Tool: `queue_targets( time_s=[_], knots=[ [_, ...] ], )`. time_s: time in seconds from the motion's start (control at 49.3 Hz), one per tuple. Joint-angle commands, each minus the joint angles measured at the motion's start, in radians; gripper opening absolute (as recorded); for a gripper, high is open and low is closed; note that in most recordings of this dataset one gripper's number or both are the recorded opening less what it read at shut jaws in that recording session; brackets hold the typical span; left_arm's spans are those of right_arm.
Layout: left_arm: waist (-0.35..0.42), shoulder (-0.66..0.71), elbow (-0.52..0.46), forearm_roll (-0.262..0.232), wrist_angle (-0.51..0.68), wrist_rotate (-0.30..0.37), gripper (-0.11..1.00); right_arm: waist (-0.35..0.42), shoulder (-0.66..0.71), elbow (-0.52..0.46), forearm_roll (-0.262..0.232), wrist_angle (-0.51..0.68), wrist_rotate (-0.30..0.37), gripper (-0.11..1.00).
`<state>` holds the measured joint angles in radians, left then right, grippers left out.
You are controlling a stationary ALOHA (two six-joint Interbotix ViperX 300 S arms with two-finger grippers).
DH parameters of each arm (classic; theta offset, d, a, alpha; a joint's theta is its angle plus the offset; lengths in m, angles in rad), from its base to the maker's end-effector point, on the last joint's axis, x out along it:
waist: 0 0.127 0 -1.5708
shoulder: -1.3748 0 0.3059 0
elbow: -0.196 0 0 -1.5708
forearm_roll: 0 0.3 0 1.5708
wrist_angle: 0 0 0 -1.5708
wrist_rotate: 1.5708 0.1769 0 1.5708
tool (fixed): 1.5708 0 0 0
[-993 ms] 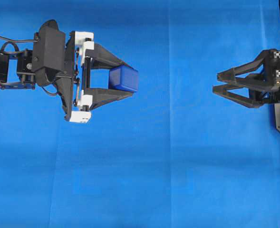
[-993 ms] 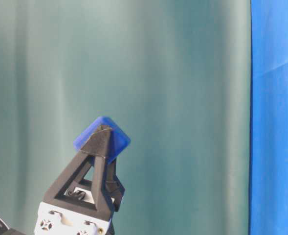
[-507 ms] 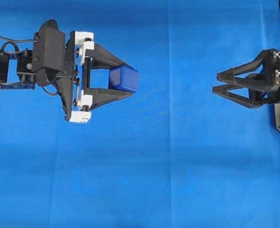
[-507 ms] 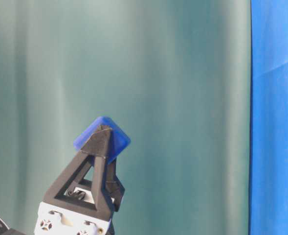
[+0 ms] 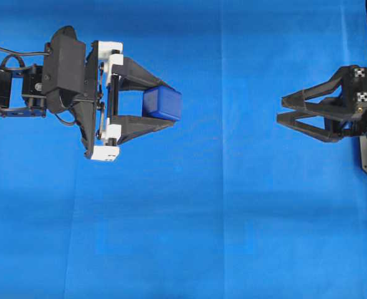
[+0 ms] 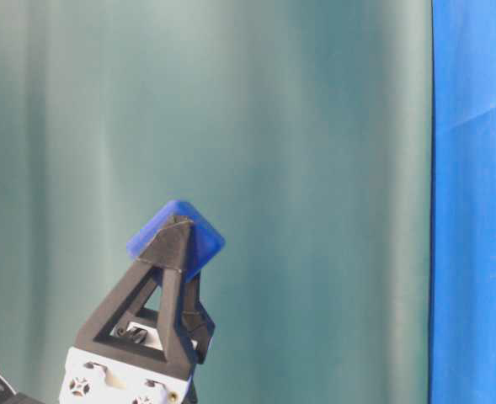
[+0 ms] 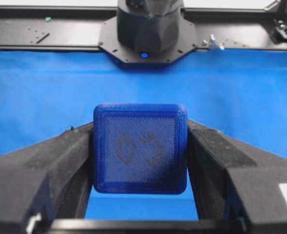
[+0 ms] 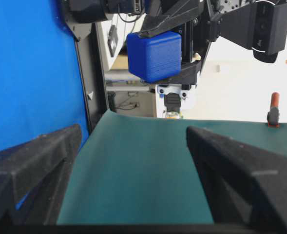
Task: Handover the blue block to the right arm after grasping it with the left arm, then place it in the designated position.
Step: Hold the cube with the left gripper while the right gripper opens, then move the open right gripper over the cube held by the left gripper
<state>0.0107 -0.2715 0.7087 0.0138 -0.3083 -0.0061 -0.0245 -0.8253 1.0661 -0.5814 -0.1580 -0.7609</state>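
Almost nothing differs from a sec ago: the left arm (image 5: 65,68) keeps its pose in the overhead view, w/ the blue block (image 5: 162,103) in the same spot between its black fingers (image 5: 139,78), while the right gripper (image 5: 281,110) has edged a hair toward 9 o'clock. The block sits at approx. 11 o'clock from the overhead view's centre, clamped at the tips of the left gripper (image 5: 168,103), lifted clear of the bright blue cloth (image 5: 202,237); the two fingers press its opposite sides. A cube w/ rounded edges, it has no long axis to speak of. In the overhead view its faces run roughly square to the fingers, one face turned toward 3 o'clock at the right arm (image 5: 357,106). In the table-level view the block (image 6: 176,236) stands corner-up like a diamond above the gripper's white body (image 6: 125,379), a green backdrop (image 6: 298,168) behind. In the left wrist view the near face of the block (image 7: 140,147) carries a faint raised mark, two rounded loops, poss. a "3" or "8"; cannot tell which. The right gripper is spread wide & empty, well apart from the block, tips aimed at 9 o'clock. Small black-and-white checker tags (image 5: 362,84) sit on its wrist; no brand names or readable text. In the right wrist view the block (image 8: 154,56) hangs at 12 o'clock, above the gap between that claw's dark fingers (image 8: 240,180).
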Motion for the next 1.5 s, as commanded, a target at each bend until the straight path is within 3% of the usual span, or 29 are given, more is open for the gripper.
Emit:
queue_targets(
  time_s=[0.0, 0.263, 0.669, 0.892, 1.074, 1.48],
  knots=[
    [0.000, -0.014, -0.011, -0.002, -0.011, -0.002, 0.48, -0.002, 0.020, -0.040, 0.003, -0.009, 0.003, 0.95],
    [0.000, -0.015, -0.009, -0.002, -0.011, -0.002, 0.48, -0.003, 0.156, -0.130, 0.003, -0.023, 0.003, 0.95],
    [-0.003, -0.017, -0.006, -0.002, -0.005, -0.003, 0.48, -0.028, 0.468, -0.350, -0.003, -0.152, -0.005, 0.95],
    [-0.005, -0.017, -0.006, -0.003, -0.003, -0.003, 0.48, -0.028, 0.589, -0.459, -0.006, -0.166, -0.006, 0.95],
    [-0.006, -0.017, -0.006, -0.003, -0.003, -0.003, 0.48, -0.026, 0.643, -0.518, -0.046, -0.166, -0.006, 0.95],
    [-0.006, -0.017, -0.005, -0.003, -0.002, -0.003, 0.48, -0.026, 0.663, -0.546, -0.046, -0.135, -0.003, 0.94]
  ],
)
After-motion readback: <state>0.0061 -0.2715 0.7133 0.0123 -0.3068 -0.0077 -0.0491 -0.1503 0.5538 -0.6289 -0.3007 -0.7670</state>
